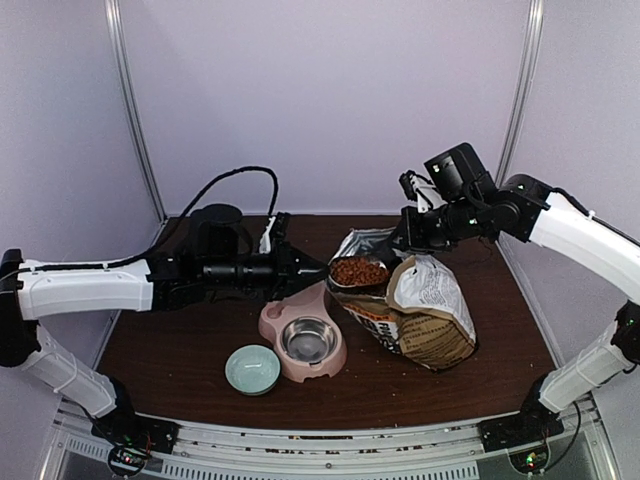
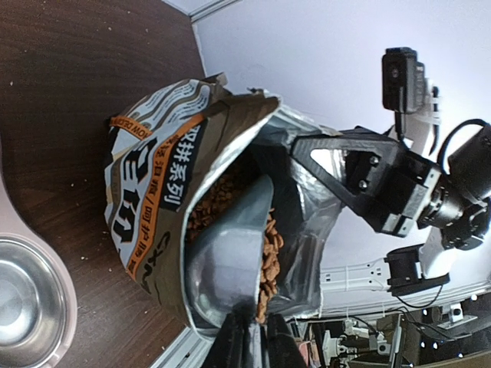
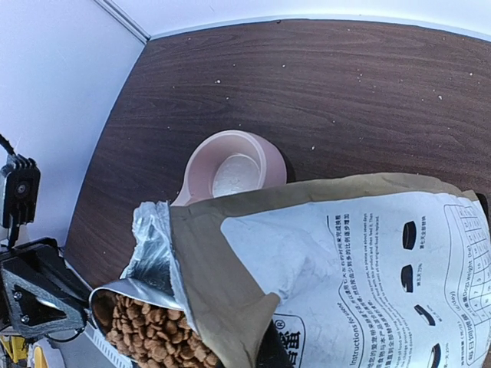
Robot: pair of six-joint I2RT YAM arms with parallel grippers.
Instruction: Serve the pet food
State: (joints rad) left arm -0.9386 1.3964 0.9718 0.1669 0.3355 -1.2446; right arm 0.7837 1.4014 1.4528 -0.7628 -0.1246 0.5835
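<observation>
A dark wooden bench (image 3: 345, 92) dotted with pale crumbs fills the upper part of the view, and a white wall (image 3: 54, 100) runs along its left. A pink bowl (image 3: 261, 149) with a pale inside sits near the middle, partly behind the top edge of a brown-and-white paper bag (image 3: 368, 253) printed with text and small icons. The bag's mouth opens to the lower left and shows a crumpled foil lining (image 3: 153, 245). Just below the lining, a metal scoop (image 3: 130, 288) is heaped with reddish-brown pet food (image 3: 149, 330). The black left tool (image 3: 61, 307) stands at the left edge, just beside the scoop, below a small black camera (image 3: 17, 192).
</observation>
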